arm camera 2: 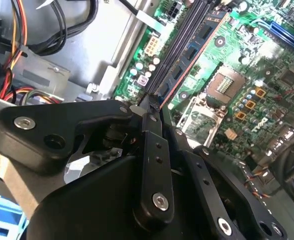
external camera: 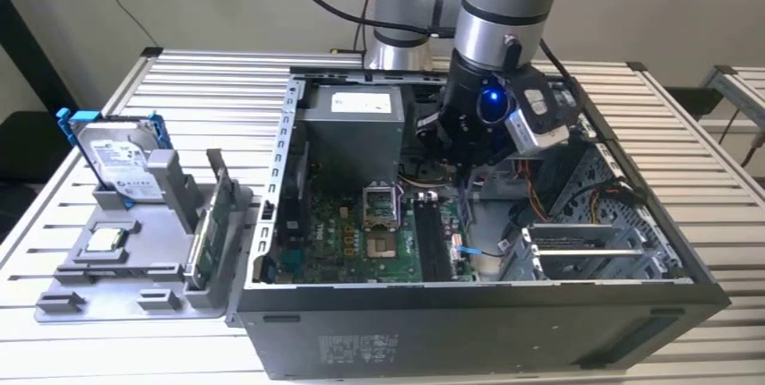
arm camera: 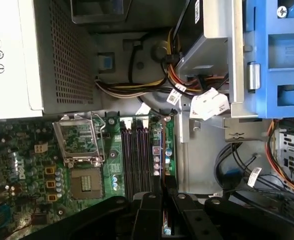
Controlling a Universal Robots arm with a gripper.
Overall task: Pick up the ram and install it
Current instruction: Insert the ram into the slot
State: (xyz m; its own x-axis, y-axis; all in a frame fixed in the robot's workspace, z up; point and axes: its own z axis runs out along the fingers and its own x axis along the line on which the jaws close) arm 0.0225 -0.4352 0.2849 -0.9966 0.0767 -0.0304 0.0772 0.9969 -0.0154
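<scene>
Surface: slatted metal table (external camera: 179,81), pale, with an open computer case (external camera: 478,322) lying on it and a grey parts stand (external camera: 132,269) just beside the case on the exterior view's left.

Stand contents: hard drive (external camera: 116,157) in a blue frame, upright at the far end; green circuit card (external camera: 206,242) on edge at the side nearest the case; small square chip (external camera: 106,240) lying flat.

Room: plain light wall behind the table; dark cables hanging from above.

Case contents: green motherboard (external camera: 347,237) on the floor of the case, grey power supply (external camera: 353,130) at the far end, bundled yellow, red and black wires (arm camera: 137,87), blue drive bay (arm camera: 279,60).

My pincer (arm camera 2: 149,107): lowered inside the case above the memory slots (arm camera: 137,155), fingers drawn narrow and clamped on the ram (arm camera 2: 189,52).

Ram: a thin dark stick held on edge, running along the slots beside the empty processor socket (arm camera 2: 224,85), its lower edge still above slot level.
</scene>
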